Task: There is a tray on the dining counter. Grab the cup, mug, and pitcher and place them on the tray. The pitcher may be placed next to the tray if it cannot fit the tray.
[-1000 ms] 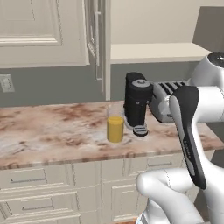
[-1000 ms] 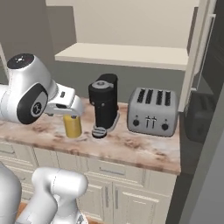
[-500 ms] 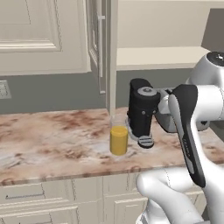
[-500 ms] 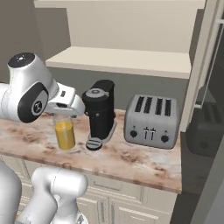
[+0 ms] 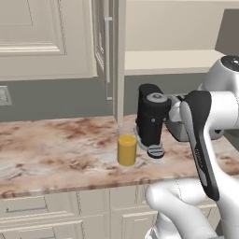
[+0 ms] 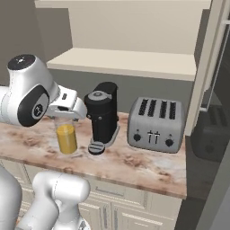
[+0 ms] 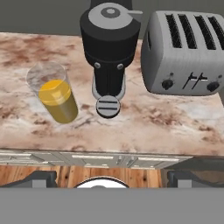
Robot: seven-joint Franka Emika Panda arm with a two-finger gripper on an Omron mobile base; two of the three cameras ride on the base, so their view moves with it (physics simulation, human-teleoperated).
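worktop of marbled stone with cream drawers under it is the largest thing here, and it carries a grey toaster, a black coffee machine and the pitcher. the pitcher is a clear glass cylinder, upright, with orange-yellow liquid in the lower part; it stands just beside the coffee machine, on that machine's left as the base cameras look, near the front edge of the worktop. the relation that matters for the next move, as i judge it, is this: in the hand view the pitcher lies up and to the left of the middle, so the claw points more at the coffee machine than at the glass and should shift toward that side before it comes down or forward. the long axis of the pitcher is vertical, so a grip from the side around its wall seems the natural one, with care not to knock the coffee machine, which is close. the gripper is spread fully wide and holds nothing; its two dark tips stand at the bottom of the hand view, well apart from the pitcher. no brand, label or readable writing is seen on any of these things.
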